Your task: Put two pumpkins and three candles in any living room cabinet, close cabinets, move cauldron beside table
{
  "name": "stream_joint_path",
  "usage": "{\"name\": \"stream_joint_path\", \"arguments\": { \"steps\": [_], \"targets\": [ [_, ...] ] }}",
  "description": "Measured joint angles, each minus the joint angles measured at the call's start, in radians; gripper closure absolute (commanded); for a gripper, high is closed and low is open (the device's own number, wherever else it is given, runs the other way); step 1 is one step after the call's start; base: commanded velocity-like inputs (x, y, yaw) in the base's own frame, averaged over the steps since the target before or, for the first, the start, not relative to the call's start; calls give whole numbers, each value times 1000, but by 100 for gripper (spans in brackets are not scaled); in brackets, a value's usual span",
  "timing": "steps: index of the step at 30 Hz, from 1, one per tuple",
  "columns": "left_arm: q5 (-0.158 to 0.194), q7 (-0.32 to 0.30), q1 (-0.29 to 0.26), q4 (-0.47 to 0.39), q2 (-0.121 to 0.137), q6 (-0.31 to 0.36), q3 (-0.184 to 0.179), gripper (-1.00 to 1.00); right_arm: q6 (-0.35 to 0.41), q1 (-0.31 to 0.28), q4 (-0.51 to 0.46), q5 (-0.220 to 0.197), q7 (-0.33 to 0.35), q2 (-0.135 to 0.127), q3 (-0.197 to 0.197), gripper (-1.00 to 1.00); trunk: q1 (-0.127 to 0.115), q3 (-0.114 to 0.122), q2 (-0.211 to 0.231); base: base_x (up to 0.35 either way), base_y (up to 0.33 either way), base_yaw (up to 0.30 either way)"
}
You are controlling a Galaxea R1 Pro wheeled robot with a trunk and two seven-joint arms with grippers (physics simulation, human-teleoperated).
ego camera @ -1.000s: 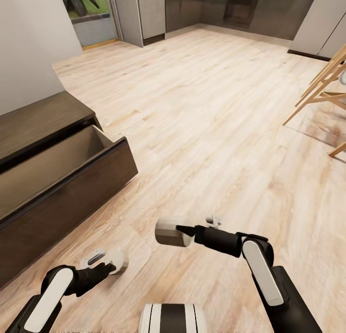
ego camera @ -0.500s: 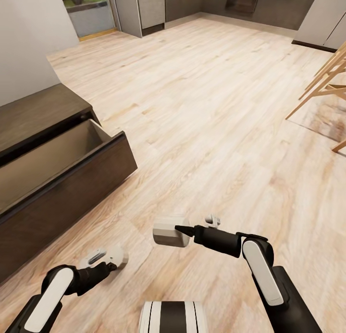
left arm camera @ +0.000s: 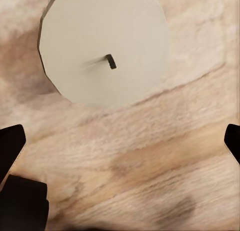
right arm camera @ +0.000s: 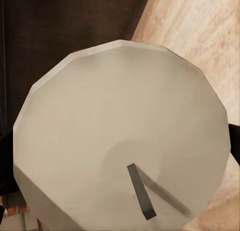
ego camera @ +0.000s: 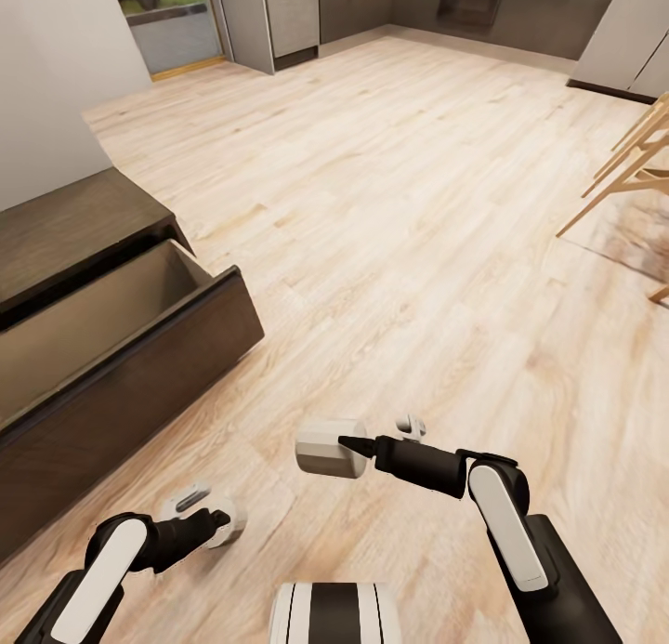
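Pale grey-white stubby candle [ego camera: 331, 448] stays clamped in the right gripper [ego camera: 355, 445], held above the light wood floor [ego camera: 400, 216]. The left gripper [ego camera: 221, 519], fingers spread, has drawn back over a second candle [left arm camera: 104, 46] on the floor. The dark-brown cabinet's [ego camera: 74, 226] beige-lined drawer [ego camera: 102, 319] remains open.

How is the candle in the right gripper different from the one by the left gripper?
The right candle is clamped in the right gripper, off the floor, lying sideways. The left candle sits loose on the floor ahead of the open left gripper. Both are stubby, pale, with dark wicks.
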Motion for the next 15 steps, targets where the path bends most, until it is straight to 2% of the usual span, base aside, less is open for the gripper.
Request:
{"name": "stream_joint_path", "arguments": {
  "steps": [7, 15],
  "targets": [
    [1, 0, 0, 0, 0, 0, 0, -100, 0, 0, 1, -1, 0, 0, 0, 100, 0, 0, 0, 147, 104, 0],
    [-1, 1, 0, 3, 0, 0, 0, -100, 0, 0, 0, 0, 0, 0, 0, 100, 0, 0, 0, 77, 44, 0]
  ]
}}
